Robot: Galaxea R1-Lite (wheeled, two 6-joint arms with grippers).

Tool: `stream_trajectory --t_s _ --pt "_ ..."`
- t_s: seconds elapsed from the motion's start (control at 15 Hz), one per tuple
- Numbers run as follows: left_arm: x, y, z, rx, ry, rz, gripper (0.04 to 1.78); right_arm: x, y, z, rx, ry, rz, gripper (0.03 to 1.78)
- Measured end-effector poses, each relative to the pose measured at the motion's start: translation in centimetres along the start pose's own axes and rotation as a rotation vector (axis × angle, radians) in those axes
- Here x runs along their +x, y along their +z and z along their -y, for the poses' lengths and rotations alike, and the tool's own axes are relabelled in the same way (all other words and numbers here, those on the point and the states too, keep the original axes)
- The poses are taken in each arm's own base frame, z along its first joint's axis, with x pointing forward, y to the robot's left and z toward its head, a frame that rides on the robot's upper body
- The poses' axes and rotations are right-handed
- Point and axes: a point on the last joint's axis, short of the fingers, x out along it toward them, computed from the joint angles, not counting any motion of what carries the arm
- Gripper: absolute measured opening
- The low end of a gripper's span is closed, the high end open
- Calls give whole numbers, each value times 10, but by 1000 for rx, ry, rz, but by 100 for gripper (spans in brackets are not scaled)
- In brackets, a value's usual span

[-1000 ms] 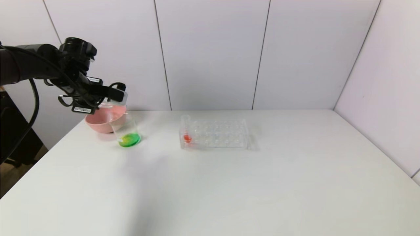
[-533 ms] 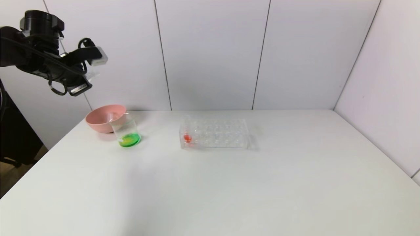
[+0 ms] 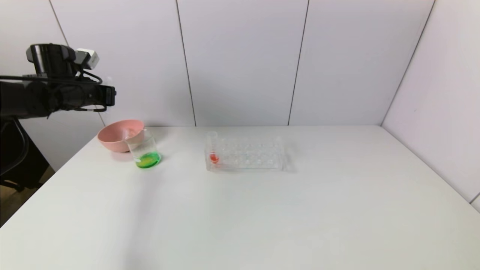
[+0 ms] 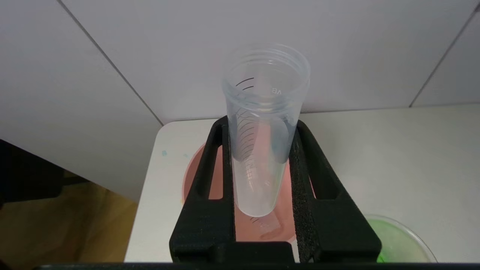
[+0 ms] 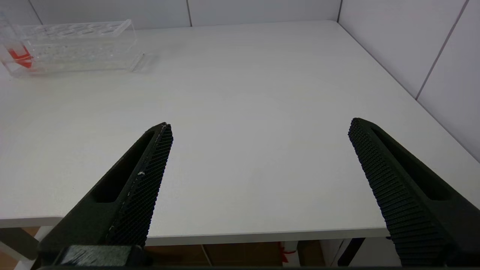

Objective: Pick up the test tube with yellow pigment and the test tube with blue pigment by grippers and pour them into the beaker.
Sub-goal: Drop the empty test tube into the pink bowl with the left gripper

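one beaker [image 3: 144,152], one rack [image 3: 245,153], one pink bowl [image 3: 117,138].

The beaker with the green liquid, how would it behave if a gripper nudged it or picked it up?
The beaker looks like clear glass, so probably smooth, slippery and breakable. It holds only a shallow green layer, so it is likely light and may slide when nudged. It stands close to the pink bowl, which a sideways push might bump.

White tabletop [image 3: 262,210], matte, evenly lit, set into a corner. Back wall [image 3: 240,60] of pale grey panels with thin dark seams; similar panelled side wall [image 3: 442,93] on the right. Brown floor [image 3: 15,202] visible past the tabletop's left edge.
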Motion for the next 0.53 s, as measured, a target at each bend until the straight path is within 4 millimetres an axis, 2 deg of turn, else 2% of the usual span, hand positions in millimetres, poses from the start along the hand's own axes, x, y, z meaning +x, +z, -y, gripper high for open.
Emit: stream_trajectory --t_s 0.2,0.33,0.53 --pt "25 -44 -11 -85 43 137 44 0 0 0 0 0 0 171" --pt "34 -60 -13 -89 55 172 44 0 0 0 0 0 0 171" --pt "43 -78 -13 -95 54 130 44 0 0 0 0 0 0 171"
